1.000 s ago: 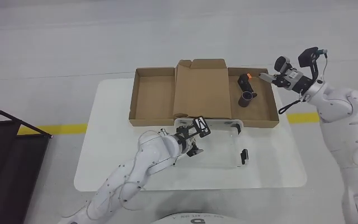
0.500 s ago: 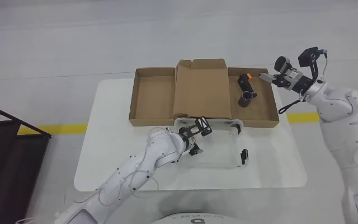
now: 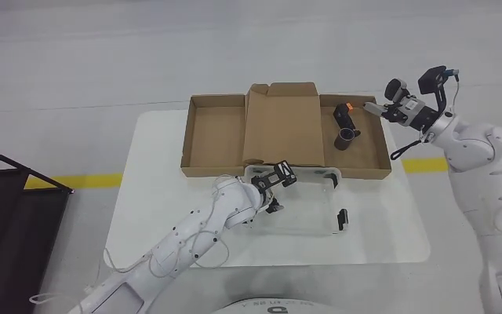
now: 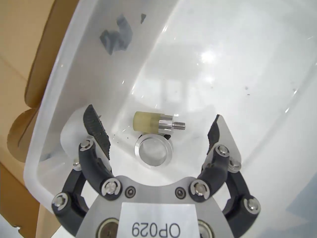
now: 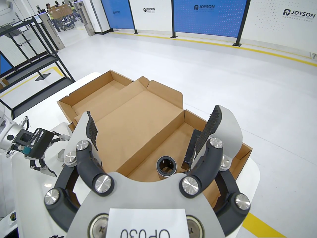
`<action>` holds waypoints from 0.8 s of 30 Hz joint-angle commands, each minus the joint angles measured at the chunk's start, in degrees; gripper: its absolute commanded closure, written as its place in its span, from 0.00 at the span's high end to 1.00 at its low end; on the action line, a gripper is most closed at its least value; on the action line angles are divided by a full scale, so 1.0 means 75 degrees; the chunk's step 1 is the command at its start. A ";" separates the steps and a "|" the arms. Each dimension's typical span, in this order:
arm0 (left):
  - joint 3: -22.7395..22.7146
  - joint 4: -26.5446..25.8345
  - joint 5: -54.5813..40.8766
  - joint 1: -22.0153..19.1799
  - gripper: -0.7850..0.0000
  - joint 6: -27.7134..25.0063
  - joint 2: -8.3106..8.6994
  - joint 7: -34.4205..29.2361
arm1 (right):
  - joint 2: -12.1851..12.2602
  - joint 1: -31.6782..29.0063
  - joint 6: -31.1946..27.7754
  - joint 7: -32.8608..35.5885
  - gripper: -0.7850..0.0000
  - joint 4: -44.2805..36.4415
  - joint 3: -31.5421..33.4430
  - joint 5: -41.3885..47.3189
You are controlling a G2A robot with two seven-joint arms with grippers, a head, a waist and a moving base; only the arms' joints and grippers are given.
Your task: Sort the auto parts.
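Right now my left pincer (image 4: 154, 125) hangs inside the clear plastic bin (image 4: 81, 50), jaws spread wide and holding nothing. Between its pads, on the bin floor, lie two small parts. One is a yellowish cylinder with a metal collar and a short threaded stud (image 4: 156, 123), lying on its side. The other is a metal ring (image 4: 153, 151), lying flat just beside it. Neither pad touches either part. A dark grey shape (image 4: 116, 37) shows blurred at the bin wall; I cannot tell what it is.

The bin sits on the white surface (image 3: 157, 196), close against the near side of the open cardboard box (image 3: 282, 125), in front of its middle and right compartments.

My right pincer (image 5: 153, 115) is also open and empty. It hovers by the box's far right corner, above the right compartment. In that compartment a black sleeve (image 5: 166, 165) stands upright with its open end up. Just beside it is a longer black piece (image 3: 341, 114) with an orange bit at its far end. From my right wrist I also see the left pincer farther off, over the bin.
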 commanded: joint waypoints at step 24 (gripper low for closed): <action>0.0170 0.0250 -0.0110 -0.0042 0.61 -0.0360 -0.0145 -0.0328 | 0.0000 -0.0002 -0.0002 0.0000 1.00 -0.0001 0.0001 0.0000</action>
